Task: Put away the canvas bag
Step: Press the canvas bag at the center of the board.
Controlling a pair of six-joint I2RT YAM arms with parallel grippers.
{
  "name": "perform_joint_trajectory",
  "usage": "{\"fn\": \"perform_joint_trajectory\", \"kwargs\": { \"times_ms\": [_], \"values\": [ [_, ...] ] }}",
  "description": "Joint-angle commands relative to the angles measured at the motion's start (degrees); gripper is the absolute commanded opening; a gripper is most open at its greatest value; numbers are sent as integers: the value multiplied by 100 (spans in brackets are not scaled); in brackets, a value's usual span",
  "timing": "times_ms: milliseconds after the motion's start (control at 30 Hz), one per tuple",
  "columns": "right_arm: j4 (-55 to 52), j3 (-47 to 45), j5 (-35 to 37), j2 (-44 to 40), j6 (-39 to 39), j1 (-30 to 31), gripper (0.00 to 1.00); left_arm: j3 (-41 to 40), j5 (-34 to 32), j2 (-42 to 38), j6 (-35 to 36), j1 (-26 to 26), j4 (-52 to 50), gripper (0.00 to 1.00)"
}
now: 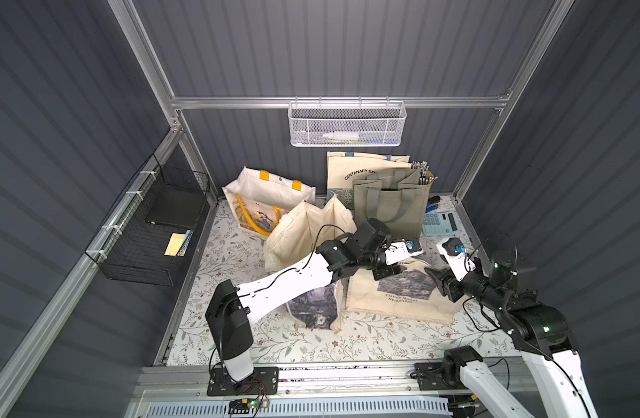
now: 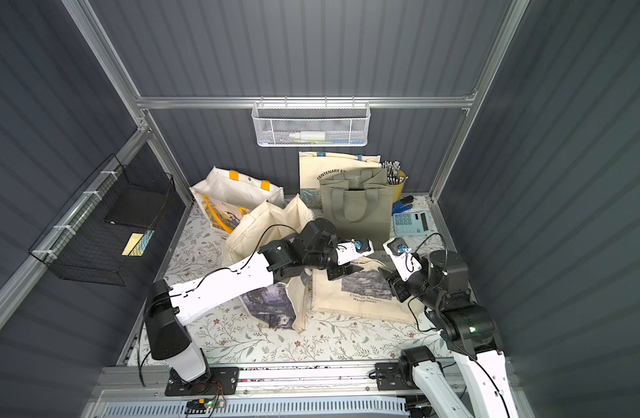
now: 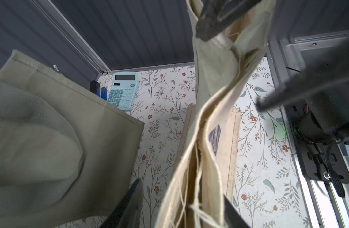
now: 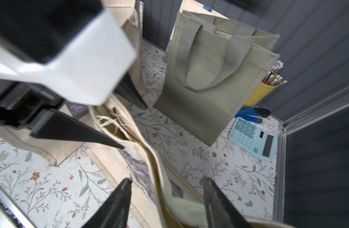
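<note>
Monet-print canvas bag (image 1: 401,293) lay flat on the desk (image 1: 311,343), near right, its frayed top edge (image 4: 118,122) raised. My left gripper's (image 4: 134,128) jaws stood apart around that edge, and my right gripper's (image 4: 167,179) likewise. I judged both layers needed clamping before any lift.

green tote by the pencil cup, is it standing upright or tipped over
Upright: the green tote stands on its base on the table, mouth open upward, one handle hanging down its front.

Lab robot cell: aluminium frame (image 1: 333,102), grey panel walls (image 1: 347,47), staged office props: calculator (image 1: 440,222), stapler (image 1: 433,207).
</note>
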Motion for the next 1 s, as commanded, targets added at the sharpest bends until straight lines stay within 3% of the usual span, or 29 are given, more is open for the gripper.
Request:
{"fn": "perform_joint_trajectory", "kwargs": {
  "times_ms": [0, 200, 367, 500, 733, 967],
  "values": [
    [-266, 186, -411, 8, -161, -3, 61, 649, 763, 374, 460, 94, -577, 0],
    [-289, -87, -134, 24, -260, 38, 61, 1256, 1899, 734, 890, 387, -952, 0],
    [-54, -206, 413, 12, -318, 49, 61, 1964, 2328, 1124, 1350, 538, -1650, 0],
    [73, -250, 689, 111, -475, 83, 61, 2183, 2790, 1197, 1260, 693, -1654, 0],
    [177, 45, 630, 322, -561, 93, 61, 2267, 2779, 1218, 1497, 695, -1910, 0],
    [18, -102, -233, 556, -402, 93, 62, 2070, 2682, 1101, 2070, 693, -1785, 0]
  ]
}}
